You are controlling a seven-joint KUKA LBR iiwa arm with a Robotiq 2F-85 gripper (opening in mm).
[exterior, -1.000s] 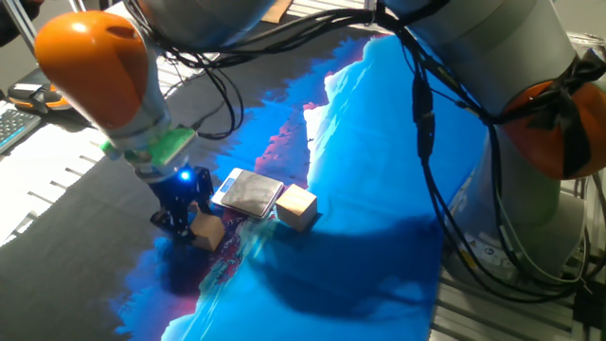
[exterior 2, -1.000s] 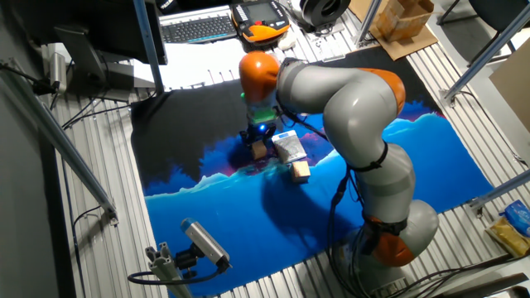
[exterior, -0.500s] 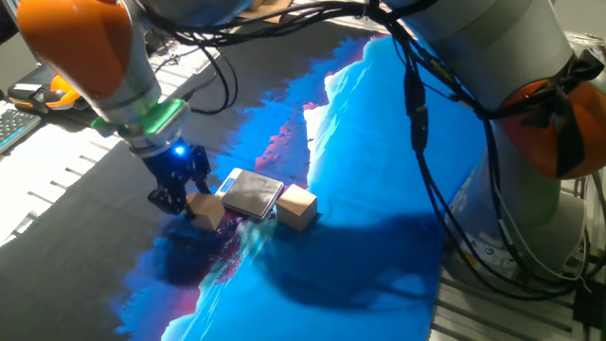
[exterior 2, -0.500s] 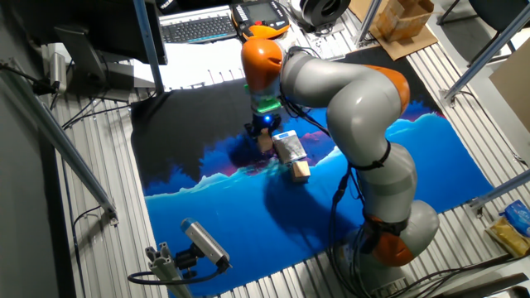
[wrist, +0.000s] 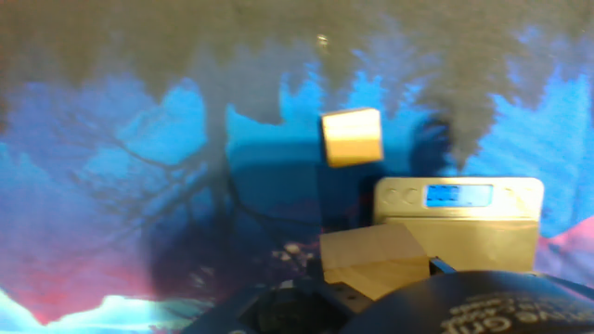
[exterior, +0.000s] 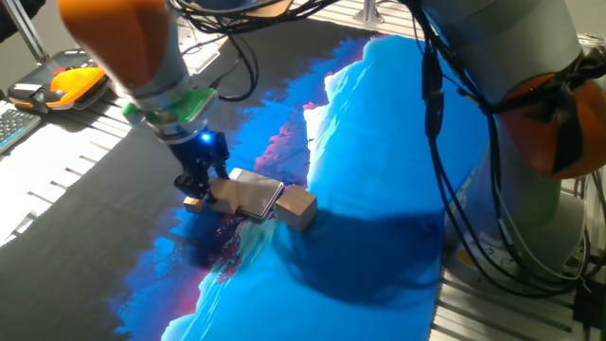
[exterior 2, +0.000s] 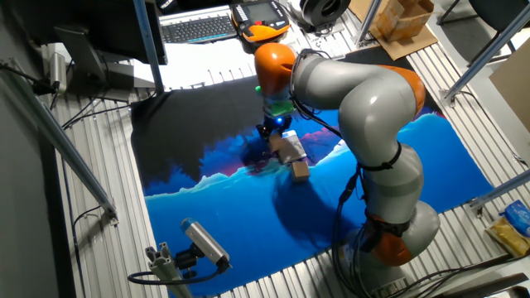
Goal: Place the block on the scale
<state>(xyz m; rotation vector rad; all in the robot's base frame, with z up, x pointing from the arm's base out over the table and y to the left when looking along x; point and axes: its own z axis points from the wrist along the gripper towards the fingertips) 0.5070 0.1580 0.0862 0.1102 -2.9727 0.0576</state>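
While up off the surface (exterior: 114, 199), pincer (exterior: 199, 186) tight on the block (exterior: 221, 190), right beside the scale (exterior: 254, 195).

The block (wrist: 376, 263) was pale, matt wood with plain faces. The scale (exterior: 254, 193) had a dull grey metallic top and a white plastic-looking rim. The table cover (exterior: 369, 142) looked like matt printed cloth.

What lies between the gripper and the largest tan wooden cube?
The flat grey-topped square scale lies between the gripper and the largest tan wooden cube, as one fixed view shows.
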